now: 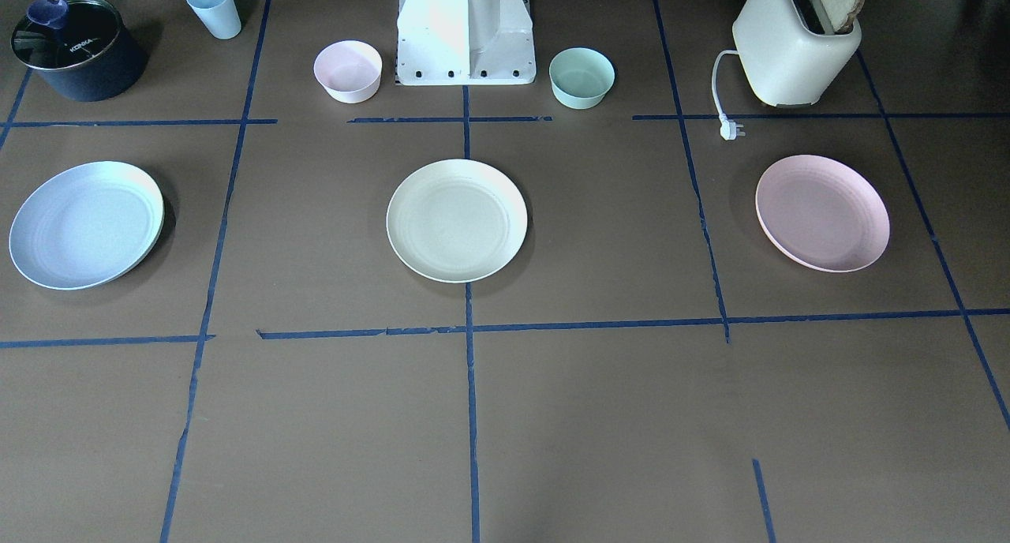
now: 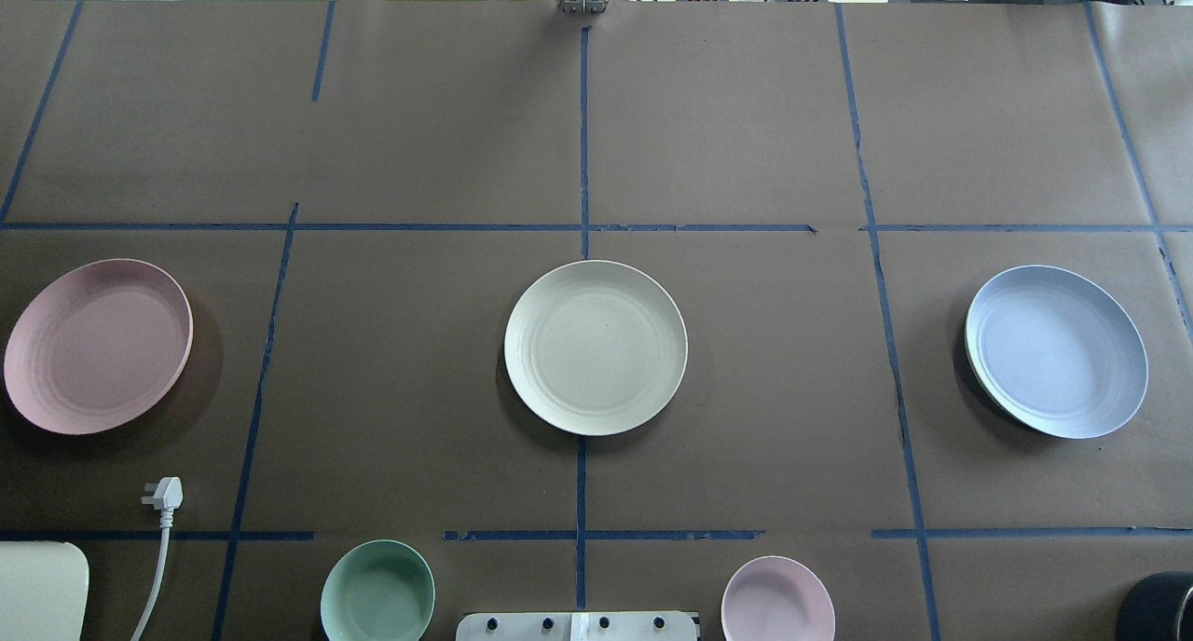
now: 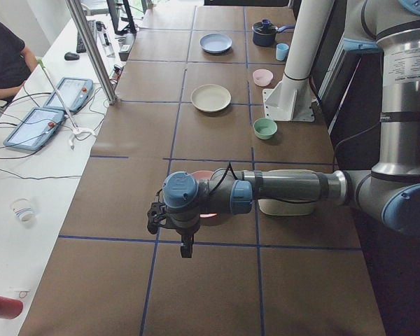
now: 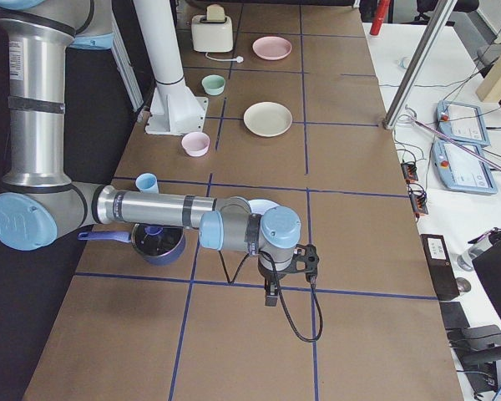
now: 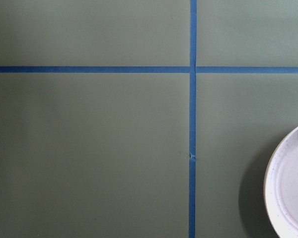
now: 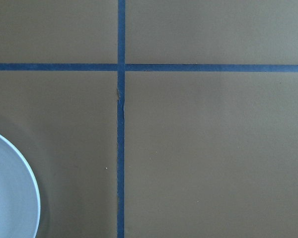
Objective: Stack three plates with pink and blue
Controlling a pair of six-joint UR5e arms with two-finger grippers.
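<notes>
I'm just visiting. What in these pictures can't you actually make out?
- Left gripper: shows only in the exterior left view, small; open or shut cannot be told.
- Right gripper: the same, only in the exterior right view.
- Round pink plate: mostly behind the left arm in the exterior left view.
- White toaster: cut off by the overhead view's bottom-left corner.

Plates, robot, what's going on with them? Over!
Left gripper and right gripper hang above the table, open or shut unclear. Pink plate, cream plate, blue plate lie apart in a row. Nothing between them.
</notes>
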